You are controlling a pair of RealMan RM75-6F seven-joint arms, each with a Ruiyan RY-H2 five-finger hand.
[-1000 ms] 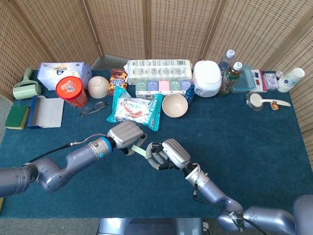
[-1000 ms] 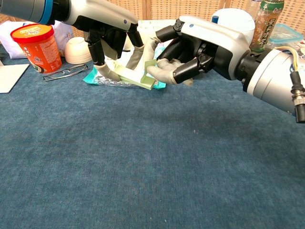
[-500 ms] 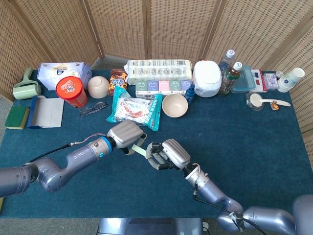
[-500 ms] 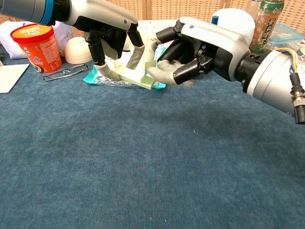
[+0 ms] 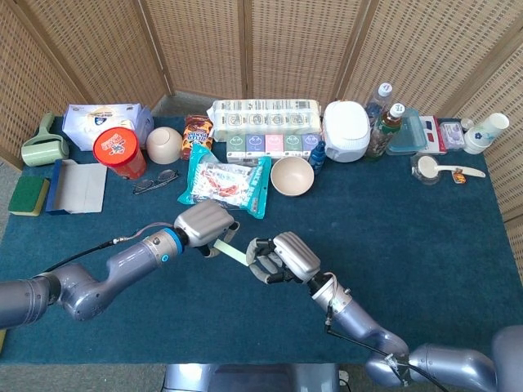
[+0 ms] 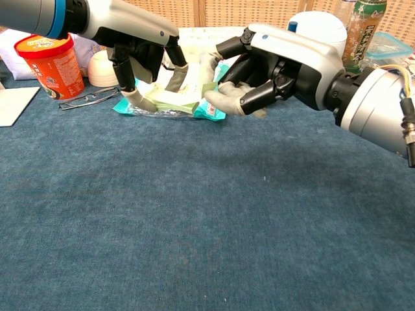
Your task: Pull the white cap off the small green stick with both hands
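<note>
From the head view, the left hand and right hand meet above the dark blue felt-like tablecloth, near the front middle. Between them runs a small pad of green sticky notes, a pale flat strip; the left hand's fingers close on its left end and the right hand's fingers curl by its right end. The white cap cannot be made out here. Behind the hands lie a crinkled teal snack bag, wire-rimmed glasses and a beige bowl. Further back stand a round red tub, a long pack of tissue rolls, a white rice cooker, two bottles and a clear lidded box. At the left edge sit a green sponge and a blue-edged open box. A woven wicker screen closes the back.

In the chest view, the left hand pinches the green pad between padded fingertips at its left part, held above the cloth. The right hand has glossy white shells over black joints, and its grey pads hold a green sheet lifted off the pad, whose right end is in view. The snack bag lies just behind, the red tub and glasses to the left.
</note>
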